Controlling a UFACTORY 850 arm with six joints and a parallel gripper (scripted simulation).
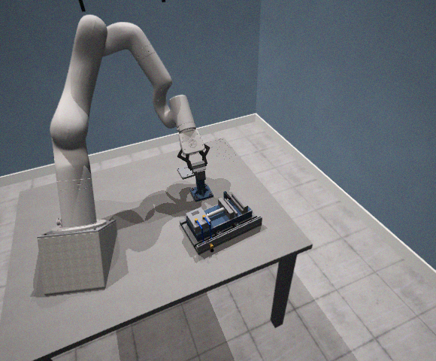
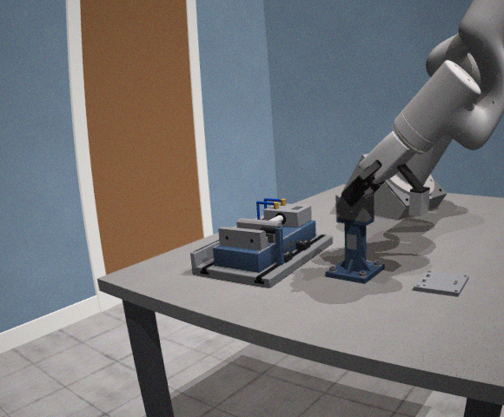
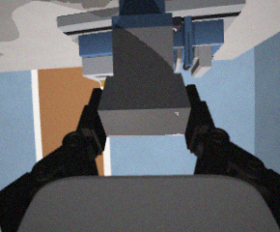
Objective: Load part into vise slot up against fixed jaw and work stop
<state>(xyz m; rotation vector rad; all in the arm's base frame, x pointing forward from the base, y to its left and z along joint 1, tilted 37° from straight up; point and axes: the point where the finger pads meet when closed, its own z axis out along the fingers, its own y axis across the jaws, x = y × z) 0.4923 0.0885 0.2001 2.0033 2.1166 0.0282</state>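
Observation:
My gripper [image 1: 195, 165] is shut on the grey block [image 1: 198, 166], its fingers on the block's two long sides. In the wrist view the block [image 3: 145, 103] fills the space between the black fingers, with one end face towards the camera. The arm leans over the blue V-block stand [image 2: 354, 251] and holds the block [image 2: 346, 203] tilted, right at the stand's grey head. I cannot tell whether the block touches the head. The slot is not visible. The vise [image 1: 222, 219] stands open, a little in front of the stand. The infeed plate [image 2: 441, 282] lies bare.
The vise's air cylinder [image 2: 285, 214], with blue hoses, sits at its arm-side end. The vise also shows behind the block in the wrist view [image 3: 198, 43]. The arm's base [image 1: 72, 256] stands at the left of the table. The table edge runs close in front of the vise.

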